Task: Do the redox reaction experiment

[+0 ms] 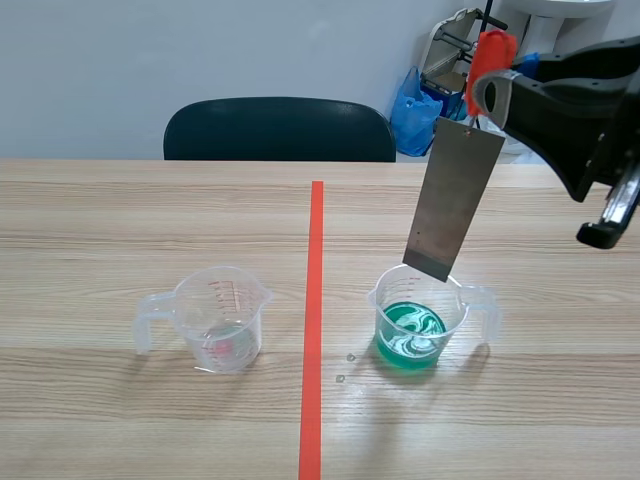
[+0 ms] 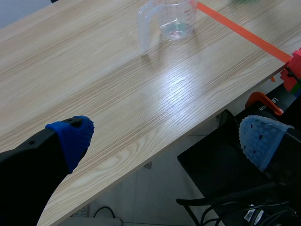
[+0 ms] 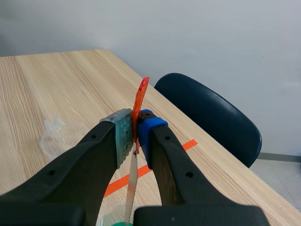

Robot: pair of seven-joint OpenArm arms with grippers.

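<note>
A grey metal plate (image 1: 455, 195) hangs tilted from an orange clip (image 1: 490, 50), and my right gripper (image 1: 490, 78) is shut on that clip, high at the right. The plate's lower end sits at the rim of a clear beaker of green liquid (image 1: 420, 325). In the right wrist view the clip (image 3: 140, 101) is pinched in my right gripper (image 3: 135, 136), with the plate (image 3: 131, 188) edge-on below. Left of the tape line stands a second clear beaker (image 1: 218, 318), nearly empty. My left gripper (image 2: 167, 136) is open over the table's near edge, far short of that beaker (image 2: 171, 19).
An orange-red tape line (image 1: 314, 320) runs down the table's middle. A dark chair (image 1: 280, 130) and a blue bag (image 1: 415, 110) stand beyond the far edge. Below the near edge are an orange clamp (image 2: 263, 101) and dark gear.
</note>
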